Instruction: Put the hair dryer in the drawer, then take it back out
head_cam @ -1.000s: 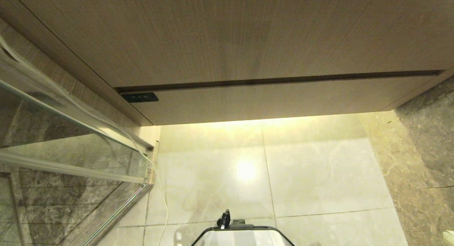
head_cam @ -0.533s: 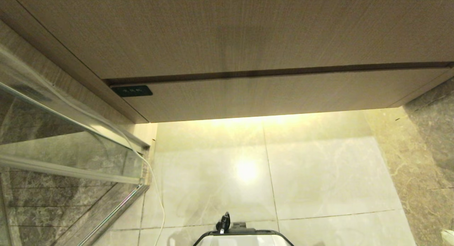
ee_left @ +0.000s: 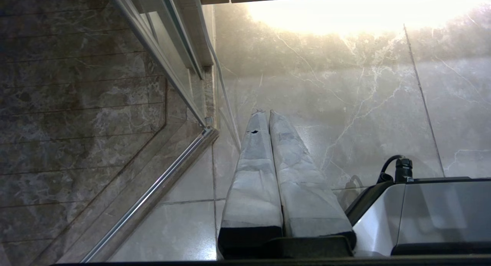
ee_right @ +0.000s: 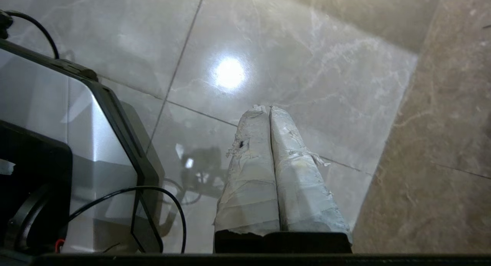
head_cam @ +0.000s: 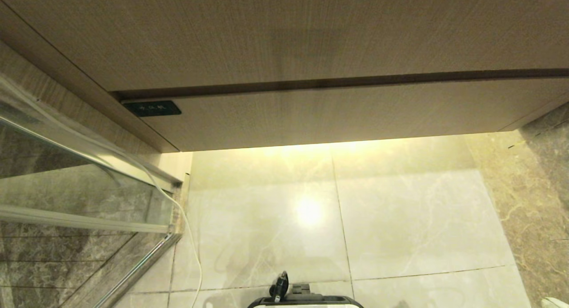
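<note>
The drawer (head_cam: 333, 114) is the low light-wood front under the vanity in the head view. It is pushed in flush, with a small dark label plate (head_cam: 151, 108) at its left end. The hair dryer is out of view in every frame. Neither arm shows in the head view. In the left wrist view, my left gripper (ee_left: 264, 112) hangs over the floor tiles beside the robot base, shut and holding nothing. My right gripper (ee_right: 266, 108), also shut and empty, points down at the pale floor on the base's other side.
A taller plain wood panel (head_cam: 266, 32) sits above the drawer. A glass shower door with a metal frame (head_cam: 133, 268) stands at the left. A thin white cord (head_cam: 192, 241) trails down beside it. Dark marble (head_cam: 542, 188) borders the right. My base (head_cam: 306, 301) is at the bottom.
The whole head view has shifted as the camera moved: the drawer front and its label plate now sit higher and further left. Nothing in the scene itself has moved.
</note>
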Tool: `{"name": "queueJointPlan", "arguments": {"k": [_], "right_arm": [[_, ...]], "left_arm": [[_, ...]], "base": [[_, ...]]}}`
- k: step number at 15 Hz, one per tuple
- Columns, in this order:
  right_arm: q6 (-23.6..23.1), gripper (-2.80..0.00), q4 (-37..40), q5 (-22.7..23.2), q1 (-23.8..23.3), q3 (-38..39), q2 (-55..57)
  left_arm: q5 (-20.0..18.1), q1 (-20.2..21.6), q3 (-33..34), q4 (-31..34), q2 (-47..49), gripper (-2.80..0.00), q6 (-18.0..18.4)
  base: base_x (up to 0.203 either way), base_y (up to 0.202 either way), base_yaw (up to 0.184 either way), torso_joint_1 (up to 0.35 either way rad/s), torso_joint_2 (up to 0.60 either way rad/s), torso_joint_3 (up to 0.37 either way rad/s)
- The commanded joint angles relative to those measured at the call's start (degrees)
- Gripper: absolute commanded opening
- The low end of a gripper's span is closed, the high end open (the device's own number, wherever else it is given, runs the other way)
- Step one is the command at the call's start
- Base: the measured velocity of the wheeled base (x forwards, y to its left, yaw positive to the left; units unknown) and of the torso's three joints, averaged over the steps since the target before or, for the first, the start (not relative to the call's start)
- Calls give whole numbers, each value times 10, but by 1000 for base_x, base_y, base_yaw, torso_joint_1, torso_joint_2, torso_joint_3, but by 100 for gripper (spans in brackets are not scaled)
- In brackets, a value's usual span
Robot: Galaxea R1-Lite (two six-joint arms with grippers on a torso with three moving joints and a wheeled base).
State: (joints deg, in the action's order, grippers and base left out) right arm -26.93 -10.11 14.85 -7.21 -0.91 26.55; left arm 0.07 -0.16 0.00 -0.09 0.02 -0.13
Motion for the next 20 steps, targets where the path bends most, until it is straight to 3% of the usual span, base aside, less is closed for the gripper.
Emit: {"name": "queueJointPlan", "arguments": {"k": [1, 3, 5, 8, 10, 12, 20], "right_arm": [[2, -280, -36, -16, 36, 26, -38], [16, -280, -31, -88, 106, 30, -76], [49, -280, -11, -135, 140, 31, -136], [80, -280, 5, -140, 158, 32, -235], [131, -280, 6, -142, 186, 32, -270], [162, -280, 8, -143, 162, 30, -288], [242, -280, 36, -136, 159, 32, -288]], "left_arm": [[0, 0, 0, 0, 0, -280, 0], [0, 0, 1, 0, 0, -280, 0], [0, 0, 0, 0, 0, -280, 0], [0, 0, 0, 0, 0, -280, 0], [0, 0, 1, 0, 0, -280, 0], [0, 0, 1, 0, 0, -280, 0], [0, 0, 1, 0, 0, -280, 0]], "base": [[0, 0, 0, 14, 37, 39], [0, 0, 0, 19, 19, 44], [0, 0, 0, 12, 3, 43], [0, 0, 0, 4, 4, 24], [0, 0, 0, 0, 0, 0], [0, 0, 0, 0, 0, 0], [0, 0, 0, 0, 0, 0]]}}
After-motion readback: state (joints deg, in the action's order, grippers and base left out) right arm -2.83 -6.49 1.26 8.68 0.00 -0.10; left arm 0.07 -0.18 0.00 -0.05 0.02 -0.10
